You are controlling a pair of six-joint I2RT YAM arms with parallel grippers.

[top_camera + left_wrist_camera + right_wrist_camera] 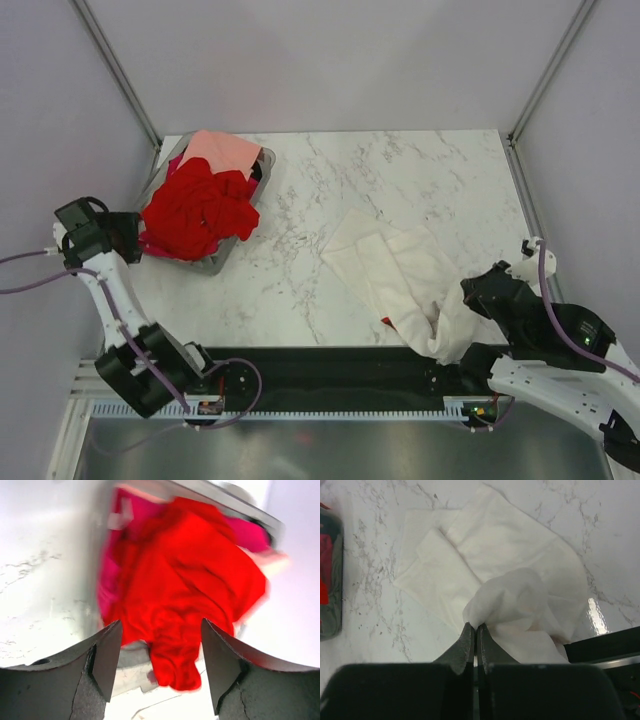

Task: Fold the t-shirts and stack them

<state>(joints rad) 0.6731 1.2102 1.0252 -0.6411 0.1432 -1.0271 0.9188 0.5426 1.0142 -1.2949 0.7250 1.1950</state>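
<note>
My right gripper (476,629) is clenched on a bunch of the cream-white t-shirt (495,545). My left gripper (160,647) hangs with its jaws apart, facing the red t-shirts (190,580).

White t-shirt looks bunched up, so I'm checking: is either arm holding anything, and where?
The right gripper has its jaws shut on a raised, bunched fold of the cream-white t-shirt. The left gripper is open, holding nothing.

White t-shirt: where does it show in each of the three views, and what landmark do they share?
Top external: white t-shirt right of centre, toward the near edge.
Left wrist: not in it.
Right wrist: white t-shirt in the centre, a fold pinched in the right gripper.
Shared landmark: the marble table, in all three.
</note>
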